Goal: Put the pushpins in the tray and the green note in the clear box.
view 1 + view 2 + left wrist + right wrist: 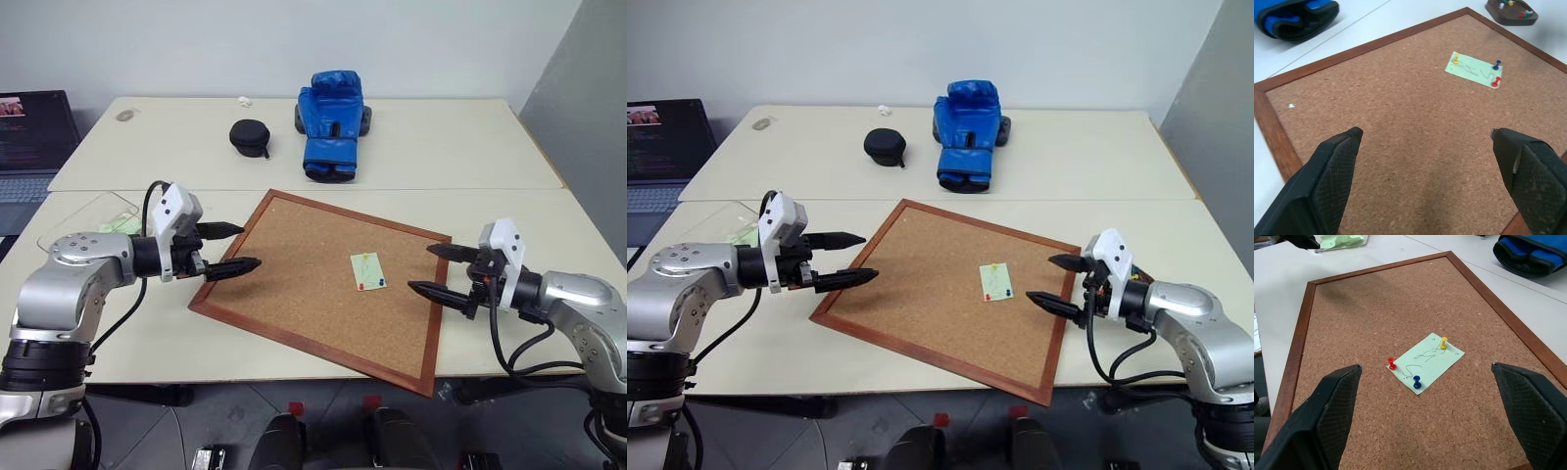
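Pale cream worktop (294, 147), two joined surfaces. Wood-framed rectangular cork pinboard (294, 264), lying flat and turned diagonally between the arms. Transparent shallow plastic box (83, 217) at the robot's left, behind the left arm, green paper already inside. Left tool (227, 249), black fingers spread wide, empty, at the board's left edge. Right tool (441, 271), equally spread, empty, at the right edge. Pale green rectangular paper note (367, 271), pinned right of board centre, distinctly nearer the right tool. Yellow, red and blue plastic-headed pushpins (1416, 381) holding it. Small dark brown oval tray (1511, 11) off the board's right side, some pins inside.
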{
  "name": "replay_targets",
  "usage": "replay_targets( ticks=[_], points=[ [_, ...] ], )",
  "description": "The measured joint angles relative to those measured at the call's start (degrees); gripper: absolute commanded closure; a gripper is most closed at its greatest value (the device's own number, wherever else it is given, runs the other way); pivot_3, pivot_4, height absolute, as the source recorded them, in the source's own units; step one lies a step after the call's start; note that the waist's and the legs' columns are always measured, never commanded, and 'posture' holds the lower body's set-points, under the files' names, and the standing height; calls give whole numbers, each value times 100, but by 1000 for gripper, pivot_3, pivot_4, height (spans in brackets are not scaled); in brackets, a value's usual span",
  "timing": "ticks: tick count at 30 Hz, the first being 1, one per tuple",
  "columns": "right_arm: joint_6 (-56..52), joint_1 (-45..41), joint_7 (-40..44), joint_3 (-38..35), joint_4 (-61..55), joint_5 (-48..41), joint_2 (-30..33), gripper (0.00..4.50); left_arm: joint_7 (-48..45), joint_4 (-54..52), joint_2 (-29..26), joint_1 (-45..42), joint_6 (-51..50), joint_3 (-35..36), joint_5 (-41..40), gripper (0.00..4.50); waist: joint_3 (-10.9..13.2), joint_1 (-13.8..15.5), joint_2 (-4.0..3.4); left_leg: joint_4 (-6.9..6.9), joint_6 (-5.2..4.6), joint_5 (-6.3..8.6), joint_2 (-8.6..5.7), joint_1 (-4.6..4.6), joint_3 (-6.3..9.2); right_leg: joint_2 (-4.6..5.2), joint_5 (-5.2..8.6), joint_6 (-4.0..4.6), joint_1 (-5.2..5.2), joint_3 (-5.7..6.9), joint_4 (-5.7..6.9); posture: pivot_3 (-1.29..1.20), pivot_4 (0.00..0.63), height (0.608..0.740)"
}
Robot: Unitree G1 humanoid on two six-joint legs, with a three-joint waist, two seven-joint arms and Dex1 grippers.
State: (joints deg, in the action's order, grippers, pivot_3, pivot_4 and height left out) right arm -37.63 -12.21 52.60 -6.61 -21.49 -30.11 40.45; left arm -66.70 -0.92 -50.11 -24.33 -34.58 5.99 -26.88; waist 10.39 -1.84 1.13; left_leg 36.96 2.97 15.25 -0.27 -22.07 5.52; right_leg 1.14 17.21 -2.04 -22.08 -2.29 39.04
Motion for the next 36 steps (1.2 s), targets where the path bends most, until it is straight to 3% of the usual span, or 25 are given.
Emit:
replay_targets(
  ticks=[21,24,36],
  points=[
    [199,-16,79,128,169,-10,6,0,-139,43,-11,-3,141,-168,97,13,0,0,0,1,0,0,0,0,-1,0,0,0,0,1,2,0,150,740],
    [242,-84,35,199,216,26,-43,0,-109,81,87,-37,251,-170,126,433,0,0,0,2,0,0,0,1,-1,0,0,0,0,1,2,0,150,740],
    [758,-719,-295,1013,865,692,-656,0,36,162,959,-116,1013,-776,434,2852,0,-1,0,5,1,-1,-1,0,1,0,-1,0,-1,1,6,0,150,740]
  ],
)
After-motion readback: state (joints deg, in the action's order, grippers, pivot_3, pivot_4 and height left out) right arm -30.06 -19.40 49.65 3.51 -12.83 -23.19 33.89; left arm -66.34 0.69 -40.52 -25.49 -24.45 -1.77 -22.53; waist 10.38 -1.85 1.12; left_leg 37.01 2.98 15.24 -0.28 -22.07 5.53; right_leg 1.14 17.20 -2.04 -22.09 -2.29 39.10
